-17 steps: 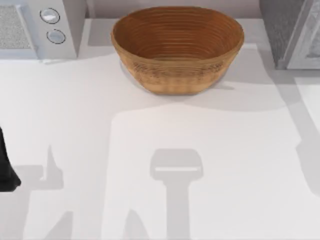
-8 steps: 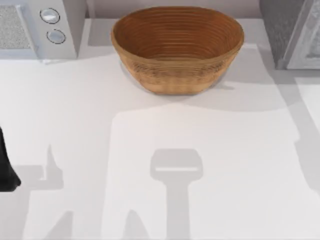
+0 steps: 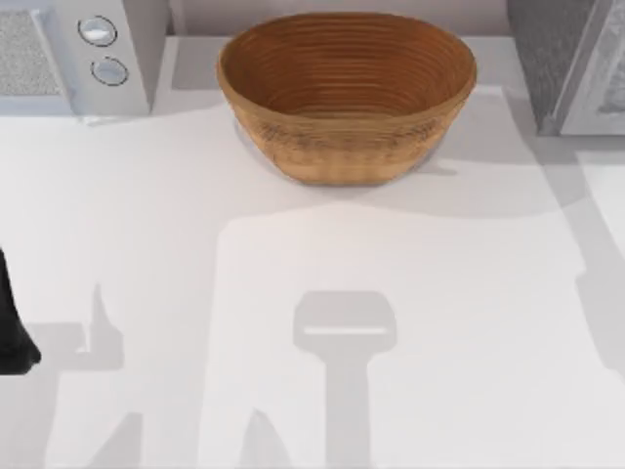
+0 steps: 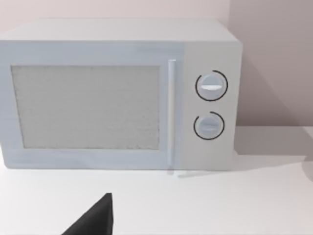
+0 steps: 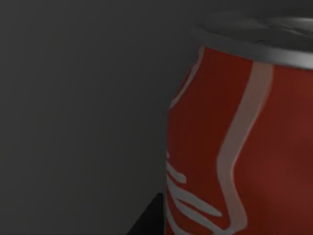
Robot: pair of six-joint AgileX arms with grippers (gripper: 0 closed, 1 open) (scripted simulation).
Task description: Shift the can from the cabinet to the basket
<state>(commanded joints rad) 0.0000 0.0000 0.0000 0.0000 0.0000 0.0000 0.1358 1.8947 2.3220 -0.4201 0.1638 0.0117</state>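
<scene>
Right wrist view, can (image 5: 234, 147) upright, close to right pincer

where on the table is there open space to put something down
The white table is bare in front of the basket, from the left arm at the left edge across to the right edge. The back is crowded: microwave, basket and cabinet in a row.

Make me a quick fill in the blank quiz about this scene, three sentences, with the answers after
1. The wicker basket holds ____ at this moment.
2. The pale appliance seen from the left wrist has ____ round knobs.
3. Close to the right wrist camera, against a dark grey wall, stands a can whose body is mainly ____.

Missing words: nothing; two; red
</scene>
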